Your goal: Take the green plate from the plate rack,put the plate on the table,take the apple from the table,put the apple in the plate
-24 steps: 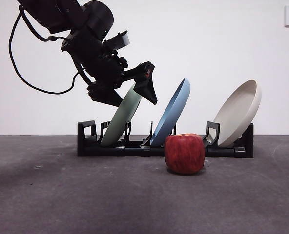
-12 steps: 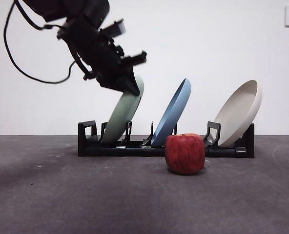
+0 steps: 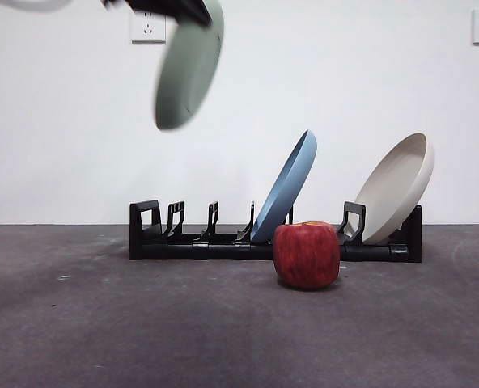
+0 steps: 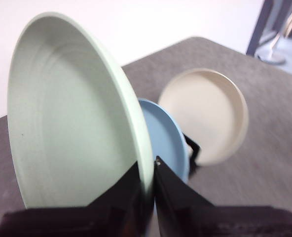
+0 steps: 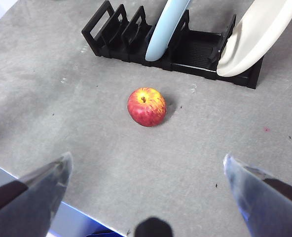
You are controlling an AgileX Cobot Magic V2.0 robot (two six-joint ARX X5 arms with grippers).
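Lifted clear of the long black slotted plate rack (image 3: 275,239) since a second ago: round matte sage-green plate (image 3: 188,68), now high above it. Pinched at the rim between clenched left gripper (image 4: 147,183) jaws, hanging edge-on, long axis near vertical. Right gripper (image 5: 147,169) spread wide on the near side of the red apple (image 5: 146,106).

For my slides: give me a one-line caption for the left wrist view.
Left end effector clamps the green plate by its rim, with the blue plate and beige plate behind.

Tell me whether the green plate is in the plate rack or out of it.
Out. The green plate hangs in the air, high above the plate rack, pinched at its rim by the left gripper, and tilted on edge.
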